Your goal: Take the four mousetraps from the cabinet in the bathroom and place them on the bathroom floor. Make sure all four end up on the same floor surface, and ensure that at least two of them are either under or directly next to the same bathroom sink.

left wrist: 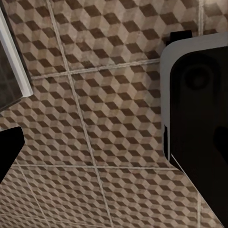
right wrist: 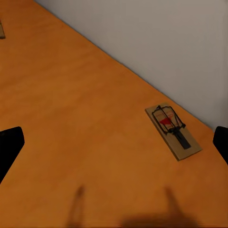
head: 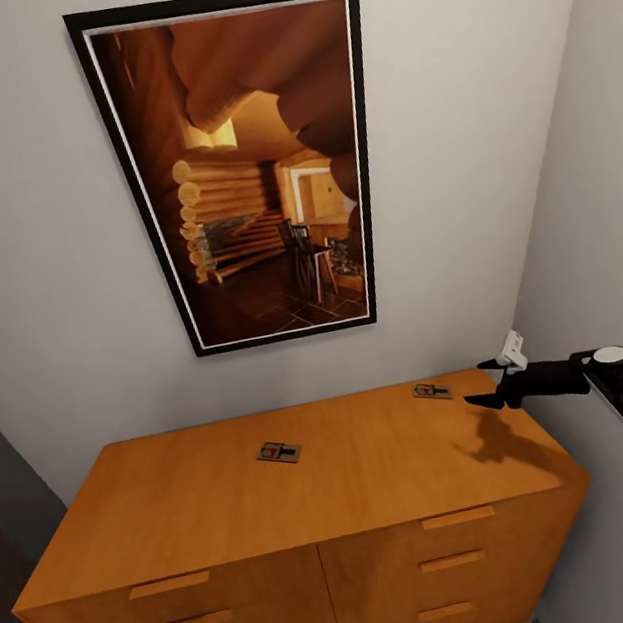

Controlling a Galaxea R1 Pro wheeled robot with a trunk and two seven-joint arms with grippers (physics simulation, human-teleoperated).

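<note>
Head view: mousetraps point(head: 278, 452) atop cabinet point(head: 233, 507)

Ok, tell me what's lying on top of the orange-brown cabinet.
Two mousetraps lie flat on the cabinet top: one mousetrap near the middle, another near the back right edge, beside the right tool. What the drawers hold cannot be seen.

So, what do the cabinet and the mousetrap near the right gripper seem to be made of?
The cabinet looks like orange-brown wood with a smooth satin finish: faint grain, soft shadows on top. The mousetrap appears to be a pale bare wooden board carrying dark wire, probably metal, and a small red piece, perhaps plastic.
</note>
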